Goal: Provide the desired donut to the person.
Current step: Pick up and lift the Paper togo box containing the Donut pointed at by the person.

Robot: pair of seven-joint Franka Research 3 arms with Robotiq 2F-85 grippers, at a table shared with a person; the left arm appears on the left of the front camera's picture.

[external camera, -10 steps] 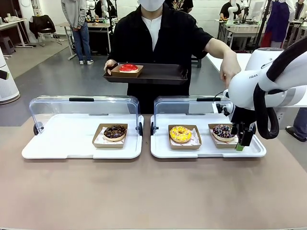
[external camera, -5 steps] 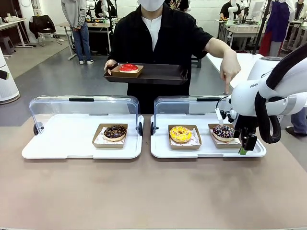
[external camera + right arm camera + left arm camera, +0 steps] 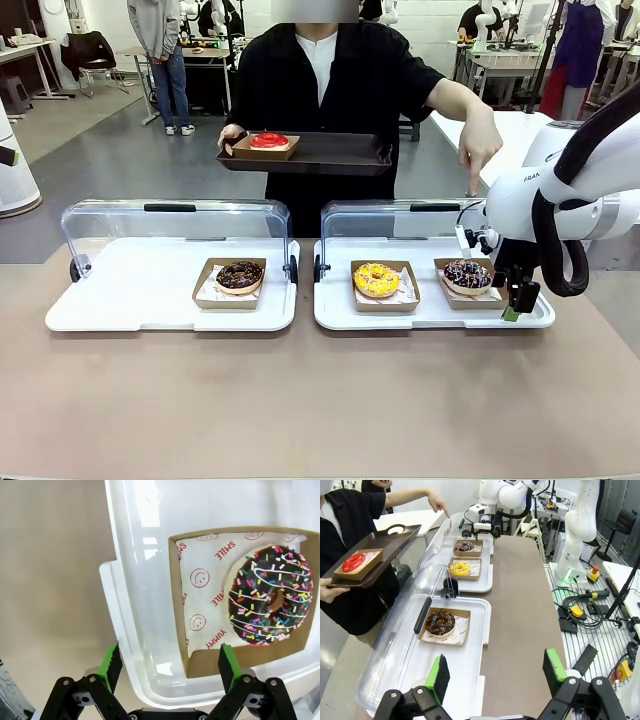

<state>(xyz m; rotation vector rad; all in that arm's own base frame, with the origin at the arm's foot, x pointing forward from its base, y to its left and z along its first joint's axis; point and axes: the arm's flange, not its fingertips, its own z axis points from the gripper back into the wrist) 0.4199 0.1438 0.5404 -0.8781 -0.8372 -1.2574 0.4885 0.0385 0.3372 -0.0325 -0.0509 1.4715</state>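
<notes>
Three donuts in cardboard boats are counted on two white trays, plus one red donut on the person's dark tray; the sprinkled donut, rightmost, is pointed at by one hand, with the right gripper spread open just beside it and the left gripper open likewise.

Sprinkled chocolate donut and the person.
Donut: dark icing, coloured sprinkles, flat in an open brown cardboard box at the white tray's right end. Person: standing beyond that tray, one hand pointing downward.
</notes>
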